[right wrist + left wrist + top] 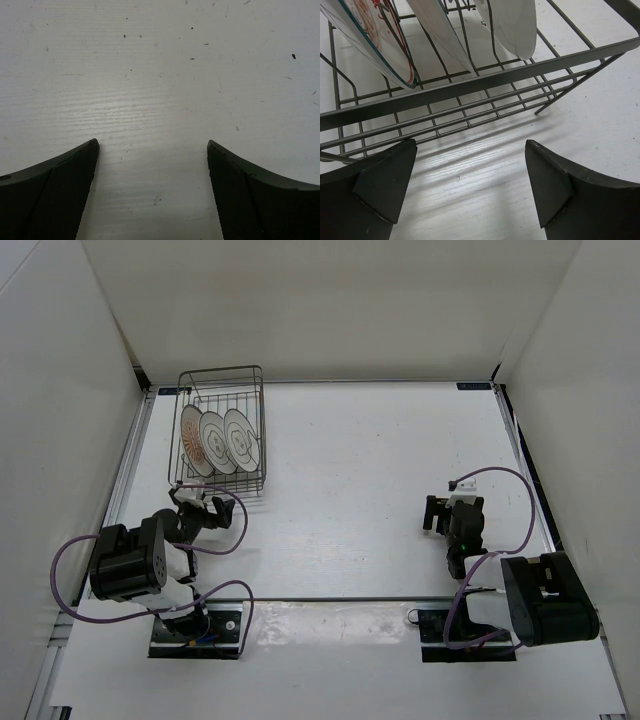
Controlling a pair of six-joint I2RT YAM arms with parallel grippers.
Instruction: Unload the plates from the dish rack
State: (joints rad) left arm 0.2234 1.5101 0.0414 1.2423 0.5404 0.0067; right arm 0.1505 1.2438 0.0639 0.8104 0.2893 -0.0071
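Surface (400, 440): white and walled on three sides. It carries the rack at its far left.

Rack (262, 420): a dark wire basket with its long side running from far to near. Its near end faces the left tool. In the left wrist view its near rail (485, 82) crosses the picture just above the fingertips.

Plates (215, 442): three stand on edge in a row in the rack's near half, leaning between the prongs. From left to right they are the sunburst plate (193, 440), the middle plate (215, 443) and the right plate (240, 438). The left wrist view shows their lower rims behind the rail: the sunburst plate (365, 35), the middle plate (440, 35) and the right plate (512, 25).

Left tool (200, 502): it is just beside the rack's near end and points at it. Its fingers are spread wide (470, 175), with only the surface between them. All three plates are beyond the rail, ahead of the tool and clear of it.

Right tool (452, 512): it is on the right side of the surface, well apart from the rack and plates. Its fingers are spread wide (152, 170) over the bare surface.
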